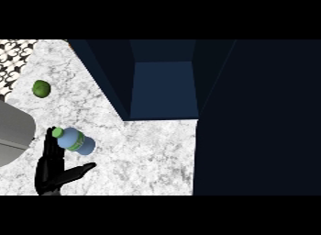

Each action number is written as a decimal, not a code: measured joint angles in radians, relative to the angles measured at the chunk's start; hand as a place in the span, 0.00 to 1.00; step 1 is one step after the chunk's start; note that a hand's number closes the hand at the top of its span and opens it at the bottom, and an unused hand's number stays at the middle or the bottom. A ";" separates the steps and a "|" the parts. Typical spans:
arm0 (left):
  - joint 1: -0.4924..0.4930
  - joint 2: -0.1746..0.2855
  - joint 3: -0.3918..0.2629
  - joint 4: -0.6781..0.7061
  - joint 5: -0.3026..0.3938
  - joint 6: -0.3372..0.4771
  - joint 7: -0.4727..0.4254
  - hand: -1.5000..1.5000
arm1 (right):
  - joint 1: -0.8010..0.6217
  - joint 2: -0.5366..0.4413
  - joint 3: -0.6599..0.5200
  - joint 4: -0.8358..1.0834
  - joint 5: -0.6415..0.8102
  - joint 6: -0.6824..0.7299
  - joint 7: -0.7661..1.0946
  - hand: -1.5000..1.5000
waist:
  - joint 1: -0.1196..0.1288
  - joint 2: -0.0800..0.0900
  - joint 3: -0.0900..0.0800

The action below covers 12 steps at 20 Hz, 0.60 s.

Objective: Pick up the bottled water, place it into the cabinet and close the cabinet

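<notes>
Left hand (53, 172) is spread wide, fingers straight, thumb splayed, holding nothing; it sits left of the cabinet (163, 87), nearer the robot. Fingertips (50, 144) reach the capped end of the bottled water (79, 142), contact unclear. The bottle stands upright on the counter (150, 156), left of the cabinet's open front. A green round item (41, 88) and a grey rounded object (4, 133) lie further left of the cabinet.
</notes>
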 measured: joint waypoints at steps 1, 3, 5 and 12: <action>-0.020 0.005 0.005 0.047 0.000 -0.011 -0.026 0.00 | 0.001 0.000 -0.004 0.003 0.001 0.001 -0.004 0.00 | 0.000 0.000 0.000; -0.057 0.005 0.015 0.126 0.003 -0.026 -0.075 0.00 | -0.009 0.005 0.010 0.002 0.004 -0.009 0.008 0.00 | 0.000 0.002 0.000; -0.094 0.002 0.027 0.180 0.012 -0.028 -0.107 1.00 | -0.003 0.011 0.027 0.000 0.007 -0.015 0.007 0.00 | 0.000 0.002 0.000; -0.183 0.019 0.077 0.334 0.060 -0.083 -0.189 1.00 | -0.004 -0.003 0.003 0.004 0.008 -0.009 0.000 0.00 | 0.002 -0.001 0.005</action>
